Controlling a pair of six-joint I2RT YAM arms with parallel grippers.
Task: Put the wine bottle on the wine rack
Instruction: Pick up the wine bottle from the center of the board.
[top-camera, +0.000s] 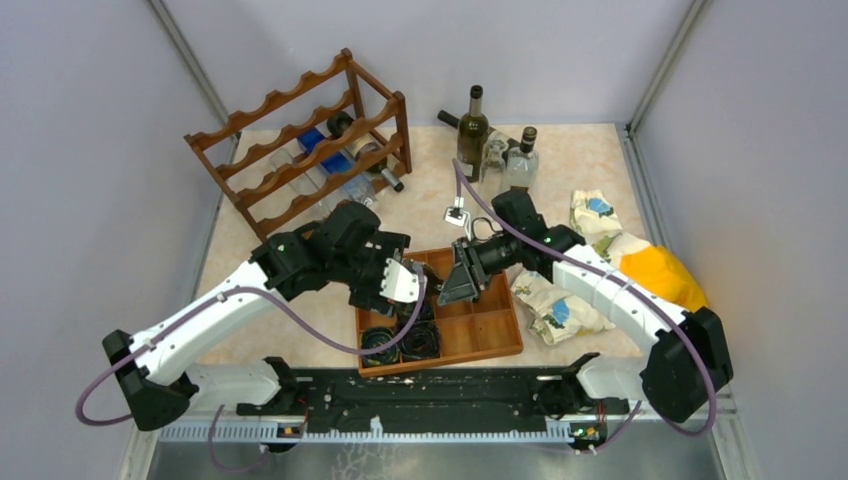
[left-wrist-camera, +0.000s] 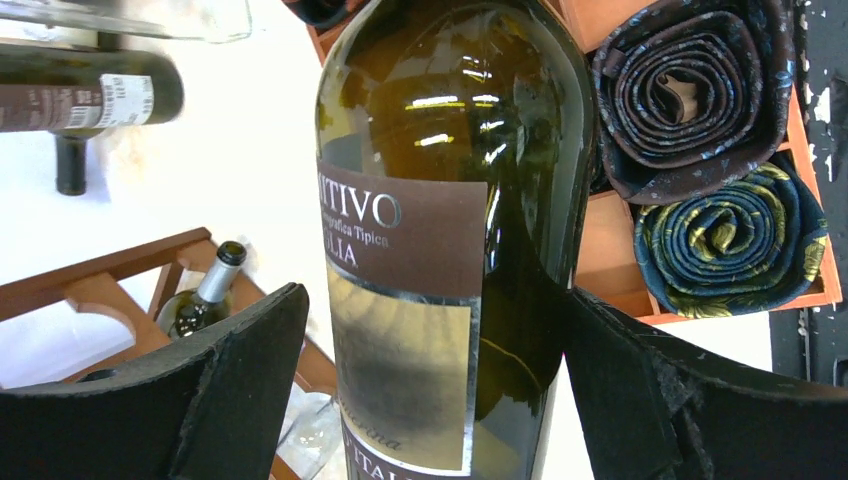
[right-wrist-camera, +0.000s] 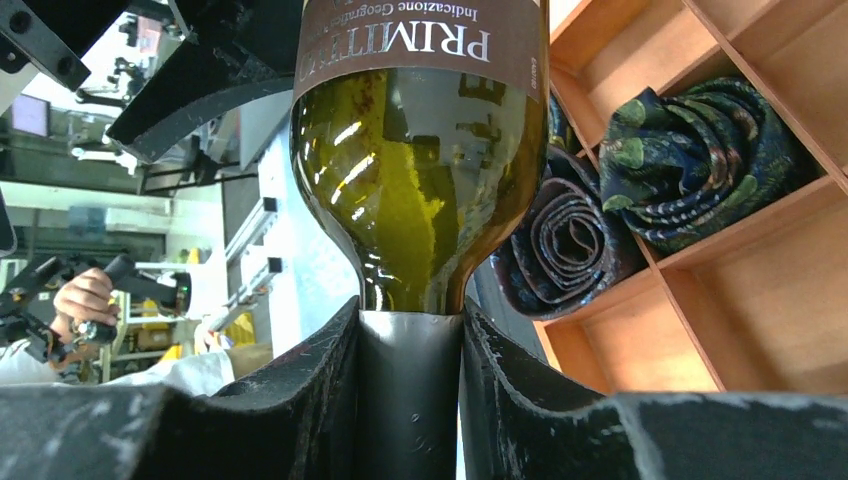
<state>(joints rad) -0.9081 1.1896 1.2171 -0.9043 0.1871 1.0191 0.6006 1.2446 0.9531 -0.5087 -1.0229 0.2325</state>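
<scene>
The wine bottle (right-wrist-camera: 420, 170) is dark green with a brown label and is held over the tray, between the two arms. My right gripper (right-wrist-camera: 410, 325) is shut on its grey-capped neck. My left gripper (left-wrist-camera: 435, 300) is open around the bottle's body (left-wrist-camera: 440, 200), with a gap on the left and a thin gap on the right. In the top view the left gripper (top-camera: 405, 282) and right gripper (top-camera: 462, 278) face each other, and the bottle is mostly hidden between them. The dark reddish-brown wine rack (top-camera: 300, 140) stands at the back left and holds a few bottles.
An orange-brown compartment tray (top-camera: 485, 325) with rolled ties lies under the grippers. Several bottles (top-camera: 472, 122) stand at the back centre. Crumpled printed cloths (top-camera: 555, 308) and a yellow one (top-camera: 662, 275) lie at the right. Walls enclose the table.
</scene>
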